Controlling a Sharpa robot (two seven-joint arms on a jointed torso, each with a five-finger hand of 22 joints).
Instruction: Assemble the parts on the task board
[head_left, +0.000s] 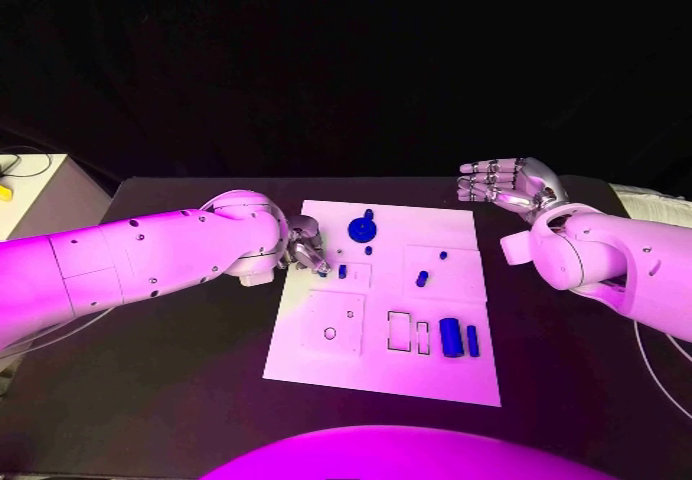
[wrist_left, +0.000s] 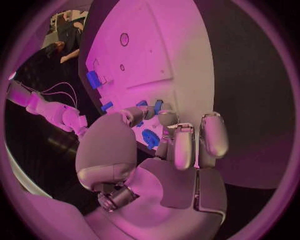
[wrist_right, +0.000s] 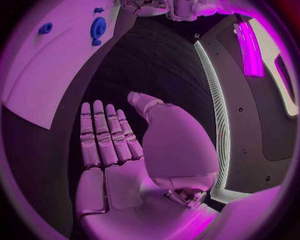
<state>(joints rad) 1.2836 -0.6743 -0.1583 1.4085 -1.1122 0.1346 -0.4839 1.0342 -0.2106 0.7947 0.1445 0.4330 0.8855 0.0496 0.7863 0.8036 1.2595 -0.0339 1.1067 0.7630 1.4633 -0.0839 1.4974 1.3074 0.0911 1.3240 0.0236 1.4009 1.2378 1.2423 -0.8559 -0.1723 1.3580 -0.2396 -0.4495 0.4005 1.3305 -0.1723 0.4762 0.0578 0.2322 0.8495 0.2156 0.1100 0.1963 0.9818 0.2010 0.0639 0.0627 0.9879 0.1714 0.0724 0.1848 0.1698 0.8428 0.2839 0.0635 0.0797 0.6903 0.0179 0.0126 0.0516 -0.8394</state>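
text: none legible | task board (head_left: 382, 370): unmarked (cut-outs only, no lettering)

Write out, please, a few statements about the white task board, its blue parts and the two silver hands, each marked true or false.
1. The silver right hand holds a blue part. False: it holds nothing and is off the white task board.
2. The round blue gear-shaped part lies near the board's far edge. True.
3. The silver left hand is at the board's left edge, beside a small blue peg. True.
4. The long blue cylinder lies at the board's far left corner. False: it lies near the near right corner.
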